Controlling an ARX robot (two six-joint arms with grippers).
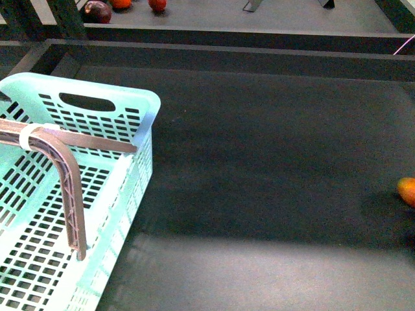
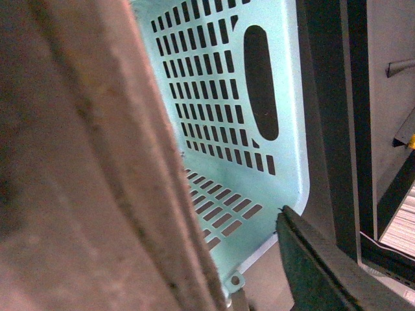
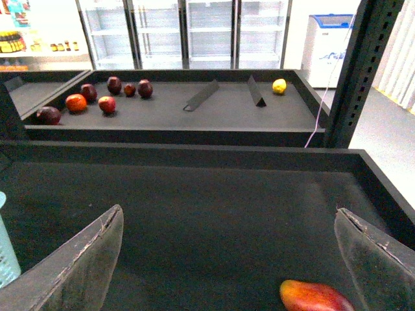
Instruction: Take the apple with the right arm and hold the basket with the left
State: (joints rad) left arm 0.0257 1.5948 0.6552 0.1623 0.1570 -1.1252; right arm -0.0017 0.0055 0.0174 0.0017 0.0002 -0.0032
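Aqua slotted basket (image 1: 133, 194) fills the lower left of the front view on the dark tabletop (image 1: 272, 162), its oval handle cut-out (image 1: 87, 102) in the far end wall. The left gripper reaches in over it with fingers spread apart: one runs straight toward the basket's right wall, the other bends down into the interior. Cannot tell whether either touches plastic. The apple (image 1: 407, 191), red-orange, is cut off by the right edge and lies on the tabletop well apart from the basket. A far tray (image 1: 214, 16) holds a dark purple fruit (image 1: 97, 10) and other fruit. In the left wrist view, one blurred finger is very close, a dark finger (image 2: 311, 265) sits opposite, and the basket's end wall and cut-out show between them. In the right wrist view, the right gripper (image 3: 228, 210) is wide apart and empty, and the apple lies on the tabletop between its fingers (image 3: 84, 265), touching neither. On the far tray are red and dark fruits (image 3: 107, 104) and a yellow fruit (image 3: 279, 85), with glass-door fridges (image 3: 194, 32) behind.
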